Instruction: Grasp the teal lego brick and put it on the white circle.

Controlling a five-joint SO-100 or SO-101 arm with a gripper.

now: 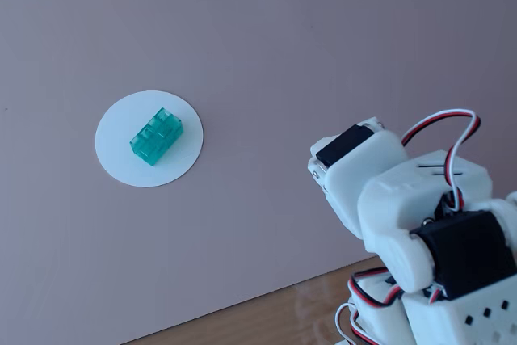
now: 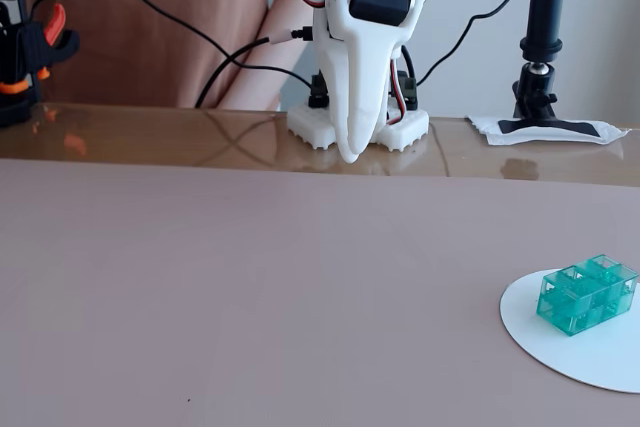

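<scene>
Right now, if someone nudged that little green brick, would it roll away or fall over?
Probably neither. The brick is a squat block with flat sides lying flat on the white circle, so it should slide rather than roll. Its hollow, see-through plastic suggests it is light and stiff.

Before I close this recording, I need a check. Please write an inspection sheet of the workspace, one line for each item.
Surface: pinkish mat on a wooden table.
Job's things: teal lego brick lies on the white circle, inside its edge.
Clutter: nothing seen on the mat.
Hand: the hand points down near the arm's base, away from the brick, holding nothing; it looks shut.
Cables: black cable behind the arm; red, white and black wires on the arm.
Surroundings: black stand, orange clamp.
</scene>
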